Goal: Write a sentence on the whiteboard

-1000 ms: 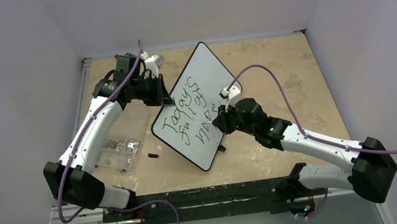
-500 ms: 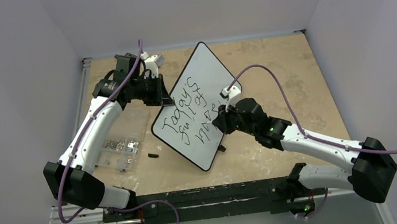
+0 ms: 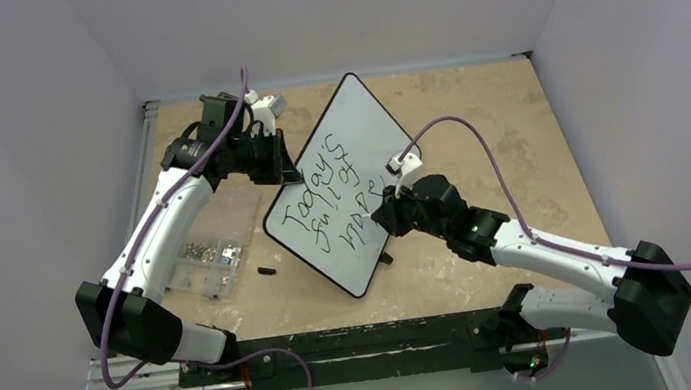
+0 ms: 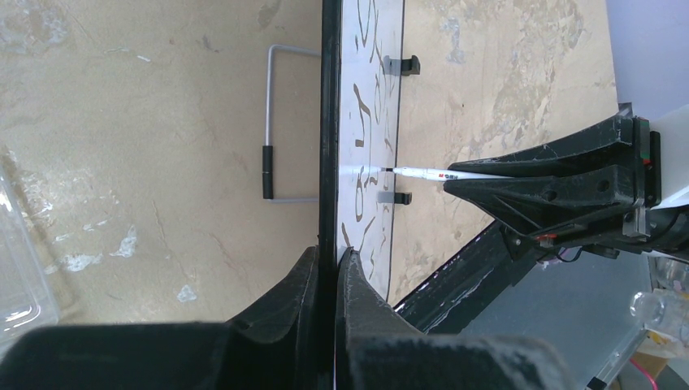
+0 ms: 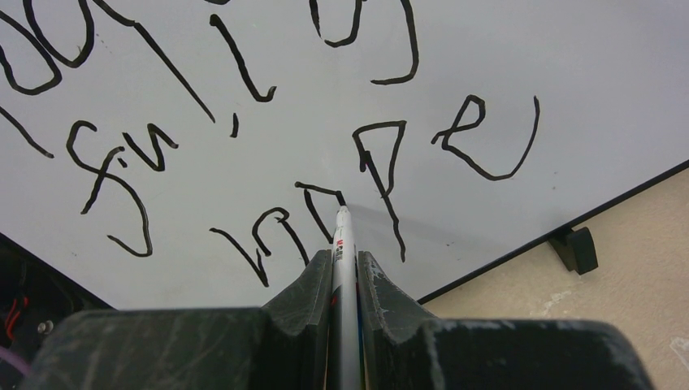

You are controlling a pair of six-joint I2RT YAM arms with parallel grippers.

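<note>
The right gripper (image 5: pixel 344 258), closed on the marker (image 5: pixel 342 231), aims the tip straight at the third line of the sentence (image 5: pixel 380 125), while the left gripper (image 4: pixel 329 264) pinches the rim of the whiteboard (image 4: pixel 328 122).

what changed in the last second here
The right pincer, shut on the marker, and its arm edged slightly rightward in the top view, at the third line of the sentence. The left pincer stayed clamped on the whiteboard rim; the board did not move.
</note>
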